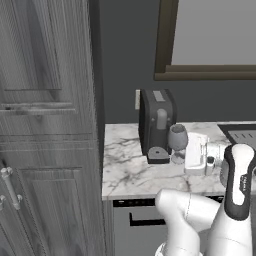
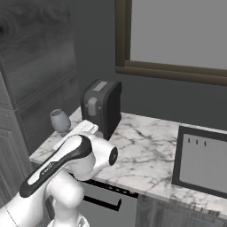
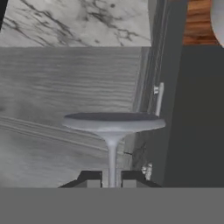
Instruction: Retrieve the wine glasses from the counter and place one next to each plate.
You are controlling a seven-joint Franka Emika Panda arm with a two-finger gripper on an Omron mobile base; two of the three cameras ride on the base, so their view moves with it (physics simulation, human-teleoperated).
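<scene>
The white arm with dark joints reaches forward over the short white-grey marble counter [image 1: 127, 167], and its two-finger gripper [image 3: 111, 178] has its jaws drawn narrow on the thin stem of a see-through grey-blue stemmed wine glass [image 1: 177, 141], holding it. In the hand view the two small dark fingertips [image 3: 91, 178] stand close on either side of the stem, and the glass's round foot spreads as a flat grey disc beyond them, seen against grey wood-grain cabinet fronts, with a strip of marble along the top of that view. In the left base view the glass stands upright with its rounded bowl just to the right of a dark boxy coffee machine [image 1: 157, 125] that sits on the counter against the dark wall; the white hand of the arm is right beside the glass on its other side. Whether the foot rests on the marble or hangs just above it cannot be told. In the right base view the same glass [image 2: 60, 120] shows at the left end of the counter, near the coffee machine [image 2: 101, 106] and beside the tall grey wooden cabinet [image 2: 35, 66] that rises there. A brown wooden window frame [image 2: 173, 71] is set in the wall above the counter, a dark-rimmed grey sink [image 2: 201, 162] lies in the marble to the right, and a black bar handle [image 2: 103, 204] crosses the grey cabinet front below the slab
</scene>
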